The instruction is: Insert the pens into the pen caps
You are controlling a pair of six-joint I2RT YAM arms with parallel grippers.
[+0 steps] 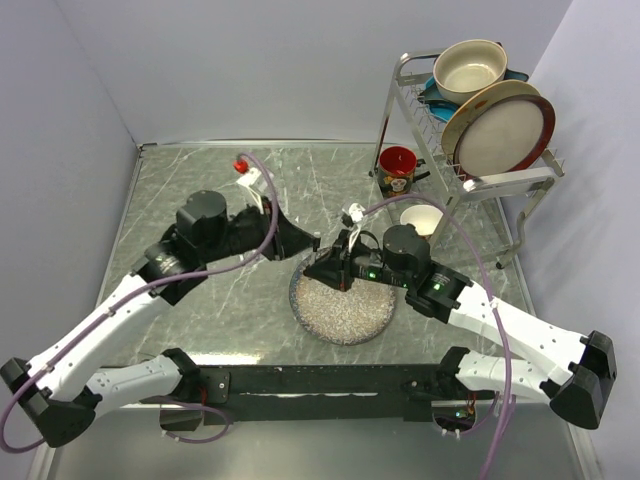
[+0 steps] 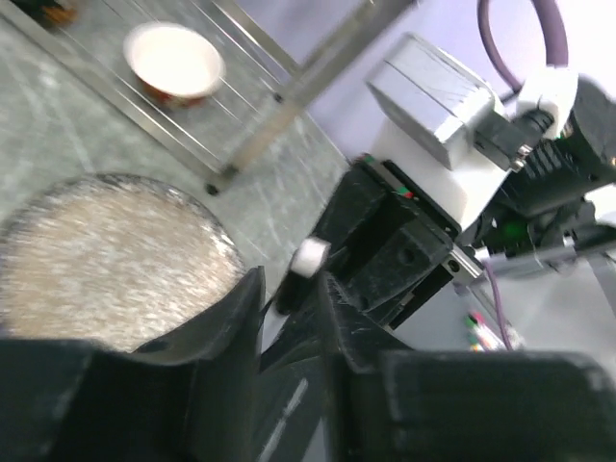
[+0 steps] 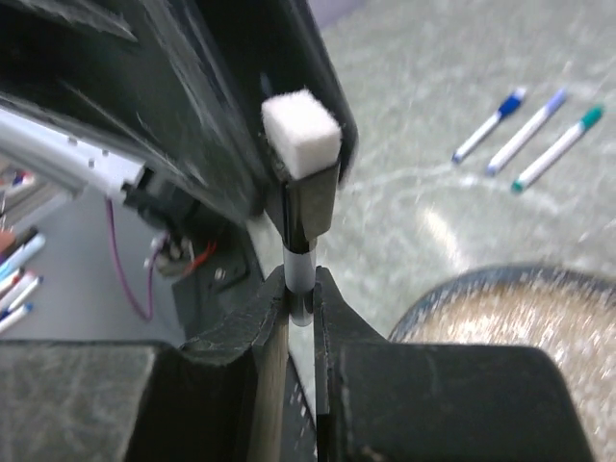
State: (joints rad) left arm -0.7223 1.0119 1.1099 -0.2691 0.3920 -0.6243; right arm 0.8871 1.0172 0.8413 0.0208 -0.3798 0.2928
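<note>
My right gripper (image 3: 301,284) is shut on the white barrel of a pen (image 3: 300,268) that stands upright. A black cap (image 3: 308,207) with a white end sits on the pen's upper end. My left gripper (image 2: 292,289) faces it, its jaws a little apart around the black cap (image 2: 289,294), with a gap at the left finger. In the top view the left gripper (image 1: 312,243) and the right gripper (image 1: 338,268) meet over the far rim of the speckled plate (image 1: 345,310). Three capped pens lie on the table: two blue (image 3: 489,125) (image 3: 527,131) and one teal (image 3: 556,146).
A dish rack (image 1: 480,110) with a pot and plates stands at the back right. A red mug (image 1: 398,170) and a small white bowl (image 1: 421,220) sit beside it. A red-topped fitting (image 1: 240,165) is on the left arm's wrist. The left arm's cable loops above the table.
</note>
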